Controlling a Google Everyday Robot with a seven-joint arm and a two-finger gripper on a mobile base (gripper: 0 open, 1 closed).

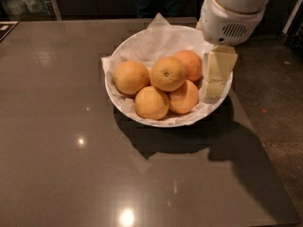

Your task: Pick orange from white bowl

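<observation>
- Dark, glossy table (57,136) is seen carrying the white bowl (163,123), which is lined with crumpled paper (158,28).
- The orange (190,63), redder than the four paler oranges (131,77), is lodged at the bowl's back right and partly overlapped by the topmost fruit.
- The gripper (215,77) is hung over the bowl's right side, just beside the orange. It is open, and nothing is seen held.
- A short shift toward the bowl's centre is judged necessary.
</observation>
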